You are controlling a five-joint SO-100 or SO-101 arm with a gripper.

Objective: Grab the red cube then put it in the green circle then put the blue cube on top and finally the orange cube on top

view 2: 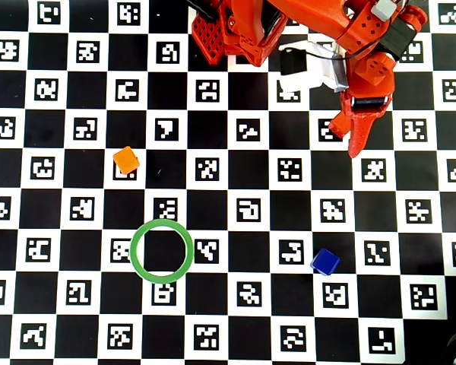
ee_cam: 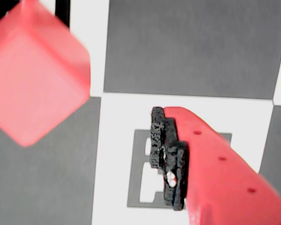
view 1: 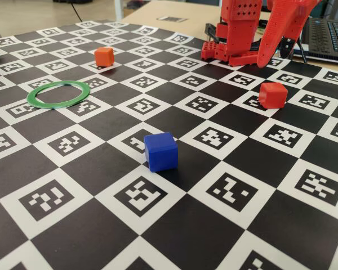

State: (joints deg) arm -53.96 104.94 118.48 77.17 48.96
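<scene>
Red cube (view 1: 272, 94) sits at right of the fixed view, ring-free, just below the pincer (view 1: 265, 61), whose jaw gap I cannot tell. Step one, the grab, is pending: next means lowering around it. Green circle (view 2: 161, 251) lies empty, lower left overhead.

A black-and-white checkered mat (view 1: 174, 121), printed with coded markers, is spread across the table. A laptop (view 1: 327, 35) is seen at the far right, behind the mat, on pale wood.
</scene>
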